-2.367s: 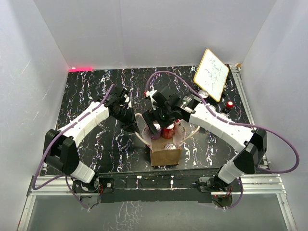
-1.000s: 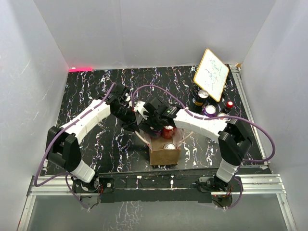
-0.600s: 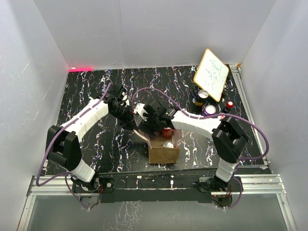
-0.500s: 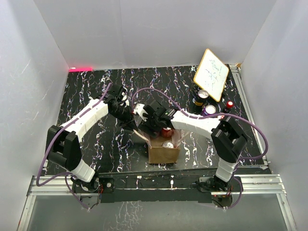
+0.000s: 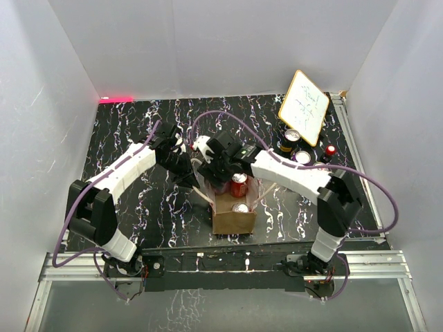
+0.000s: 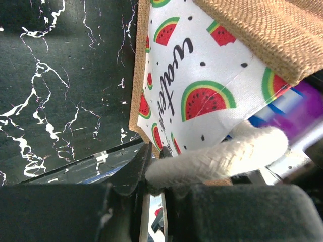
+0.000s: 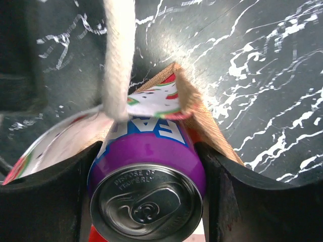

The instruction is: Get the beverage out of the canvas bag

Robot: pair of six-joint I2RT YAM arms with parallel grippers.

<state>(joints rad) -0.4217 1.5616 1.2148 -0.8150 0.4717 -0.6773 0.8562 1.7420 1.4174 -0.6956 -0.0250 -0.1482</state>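
Right gripper (image 7: 149, 151): I see its two dark fingers (image 7: 45, 201) standing either side of the purple can (image 7: 146, 166), pressed against its wall on both sides with no gap showing. The can is smooth, glossy metal, round in section, with a silver lid and pull tab. It stands upright between the jaws, lid turned up toward the wrist, and its long axis runs along the fingers. Its lower body is hidden. The white lettering is cut off by the bag lip, so I cannot read it.

The can sits inside the bag (image 7: 187, 103), between the right fingers. The bag is coarse tan weave outside. Its lining is smooth and white, printed with watermelon slices. A thick cream rope handle (image 7: 118, 55) hangs just ahead of the jaws and crosses in front of the can's upper edge.

Left gripper (image 6: 154, 184): its jaws are pressed together on the same rope handle (image 6: 217, 154), pinching the braid at its near end. Past those jaws the lining and the woven rim fill the view. The script on the lining is partly folded away.

From overhead, the bag (image 5: 232, 223) is a boxy shape on the black marbled table (image 5: 131, 138). Both wrists crowd its far rim and hide the purple can. A red can (image 5: 239, 185) and a silver-lidded one (image 5: 240, 207) stand upright on the near side of the right jaws.
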